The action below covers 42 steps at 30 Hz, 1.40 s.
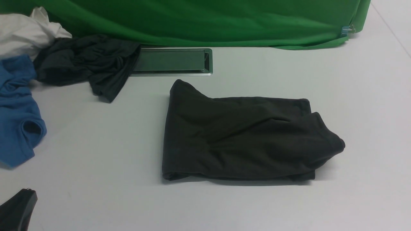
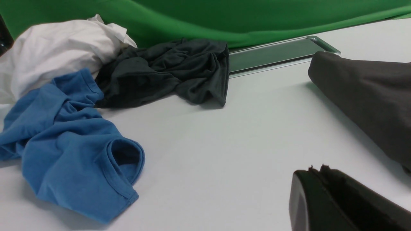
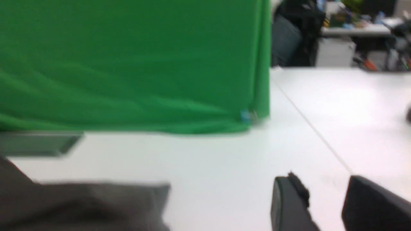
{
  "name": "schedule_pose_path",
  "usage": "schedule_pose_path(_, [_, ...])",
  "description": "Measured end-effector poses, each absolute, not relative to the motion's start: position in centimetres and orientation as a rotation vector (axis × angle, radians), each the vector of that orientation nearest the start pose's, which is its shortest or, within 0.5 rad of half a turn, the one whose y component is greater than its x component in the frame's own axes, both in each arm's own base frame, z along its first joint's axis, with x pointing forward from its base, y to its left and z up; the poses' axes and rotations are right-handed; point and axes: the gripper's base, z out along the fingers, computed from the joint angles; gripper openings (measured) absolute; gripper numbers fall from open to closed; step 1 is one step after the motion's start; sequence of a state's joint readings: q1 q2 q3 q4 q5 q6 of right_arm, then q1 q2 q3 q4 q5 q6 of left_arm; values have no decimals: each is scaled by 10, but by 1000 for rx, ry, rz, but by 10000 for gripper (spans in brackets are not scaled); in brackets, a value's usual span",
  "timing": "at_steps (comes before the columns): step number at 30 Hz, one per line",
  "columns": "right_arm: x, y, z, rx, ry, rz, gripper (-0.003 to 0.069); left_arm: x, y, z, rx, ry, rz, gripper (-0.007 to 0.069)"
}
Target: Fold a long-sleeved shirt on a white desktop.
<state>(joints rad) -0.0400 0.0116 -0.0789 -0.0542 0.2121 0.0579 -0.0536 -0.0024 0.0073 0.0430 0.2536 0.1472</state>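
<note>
The long-sleeved shirt [image 1: 240, 138] lies folded into a dark olive-brown rectangle in the middle of the white desktop [image 1: 96, 192]; one corner bulges out on its right side. My left gripper [image 1: 27, 194] is at the near left corner, shut and empty, well clear of the shirt. In the left wrist view it [image 2: 318, 170] hangs over bare desktop with an edge of the shirt [image 2: 369, 99] beyond. In the blurred right wrist view my right gripper [image 3: 321, 183] stands open with nothing between its fingers, off the side of the shirt [image 3: 80, 205]. It is outside the front view.
A crumpled charcoal-grey garment [image 1: 86, 64], a blue shirt [image 1: 17, 112] and a white cloth [image 1: 22, 32] are piled at the far left. The grey cable tray [image 1: 170, 61] sits behind the shirt. A green backdrop [image 1: 208, 19] closes the far edge.
</note>
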Motion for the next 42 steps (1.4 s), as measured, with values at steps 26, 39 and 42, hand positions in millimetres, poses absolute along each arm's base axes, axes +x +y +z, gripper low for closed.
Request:
schedule_pose_path(26, [55, -5, 187, 38, 1750, -84, 240, 55, -2, 188, 203, 1730, 109, 18])
schedule_pose_path(39, [55, -5, 187, 39, 1749, -83, 240, 55, -2, 188, 203, 1730, 109, 18])
schedule_pose_path(42, [55, -5, 187, 39, 1749, -83, 240, 55, -2, 188, 203, 1730, 109, 18])
